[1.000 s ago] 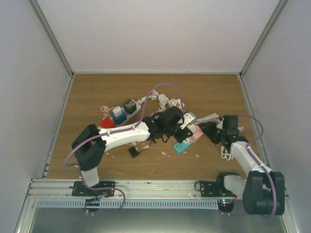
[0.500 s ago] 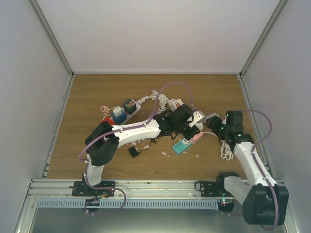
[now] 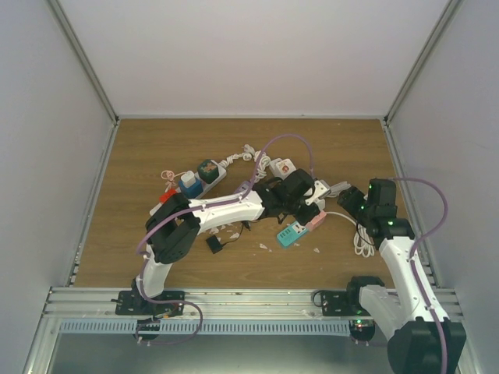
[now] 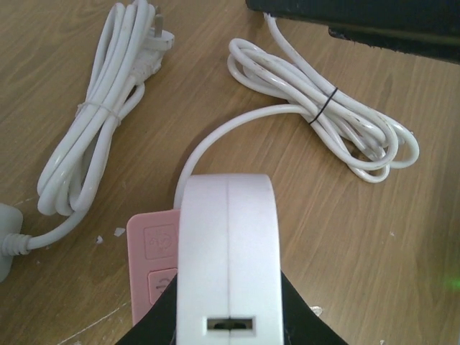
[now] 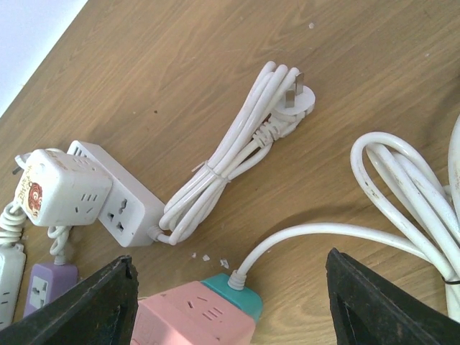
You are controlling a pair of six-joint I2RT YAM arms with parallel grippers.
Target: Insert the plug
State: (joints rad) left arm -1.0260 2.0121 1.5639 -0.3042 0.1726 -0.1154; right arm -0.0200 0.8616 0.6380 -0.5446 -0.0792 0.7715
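Note:
My left gripper (image 4: 228,320) is shut on a white plug adapter (image 4: 228,244) with a small slot in its near face. It holds the adapter just above a pink power strip (image 4: 149,251). In the top view the left gripper (image 3: 312,195) is over the pink and teal strip (image 3: 300,228) at mid-table. My right gripper (image 5: 230,305) is open and empty, with its fingers on either side of the strip's teal cord end (image 5: 244,296) and above it. In the top view it (image 3: 352,199) is just right of the left gripper.
A white power strip with a cube adapter (image 5: 108,205) and a tied cable bundle (image 5: 230,154) lie beyond the pink strip. A coiled white cord (image 4: 338,122) lies to the right. Another strip with coloured plugs (image 3: 195,181) lies at the back left, and a small black piece (image 3: 214,244) in front.
My left arm has reached further right with the white adapter, to above the pink strip. My right arm has drawn back to the right, away from the strip.

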